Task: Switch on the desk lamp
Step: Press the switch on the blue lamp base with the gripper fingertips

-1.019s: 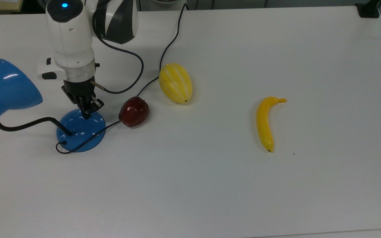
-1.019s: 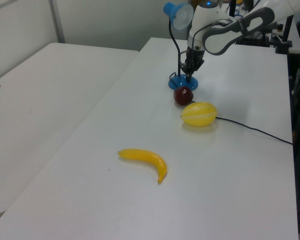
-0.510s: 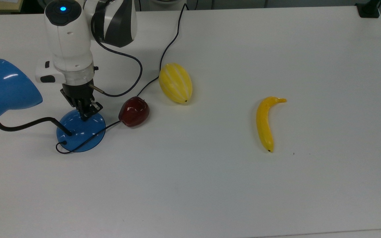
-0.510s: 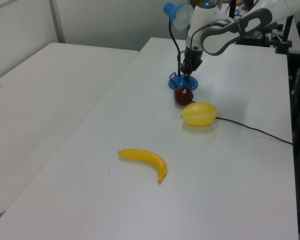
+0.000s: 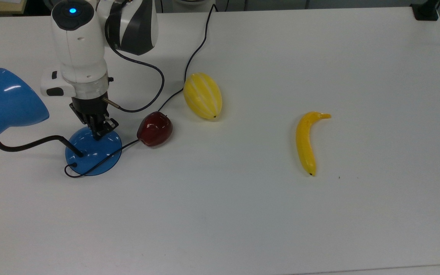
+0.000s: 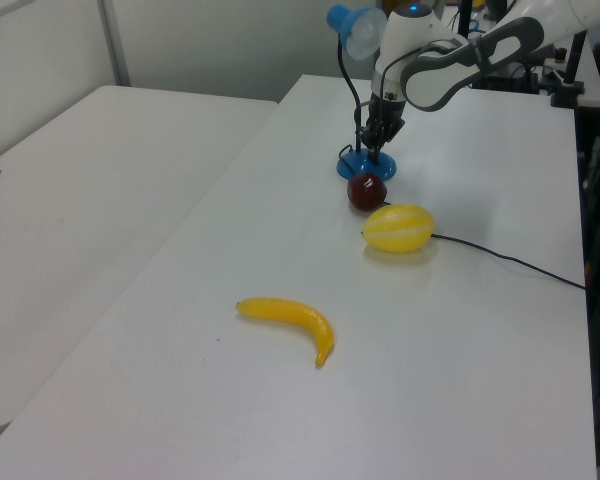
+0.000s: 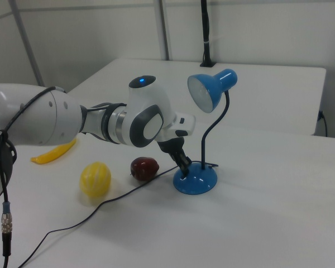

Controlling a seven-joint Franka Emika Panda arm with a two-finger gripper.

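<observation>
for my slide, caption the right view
Fingers press down on the blue desk lamp base beside an apple.

Desk lamp (image 5: 8, 105): glossy blue shade and blue domed base (image 5: 94, 152), black neck (image 5: 29, 144), black cord (image 5: 101, 162); inside of the shade looks pale blue-white in the right view. Gripper (image 5: 98, 131): black, on a white arm (image 5: 78, 46) with dark grey-and-white striped joint sections and a lit blue dot on top. Apple (image 5: 154, 128): dark red, glossy. Melon (image 5: 203, 96): yellow with pale whitish lengthwise stripes. Banana (image 5: 306, 141): yellow, small dark tip. Table (image 5: 281, 214): plain white.
</observation>
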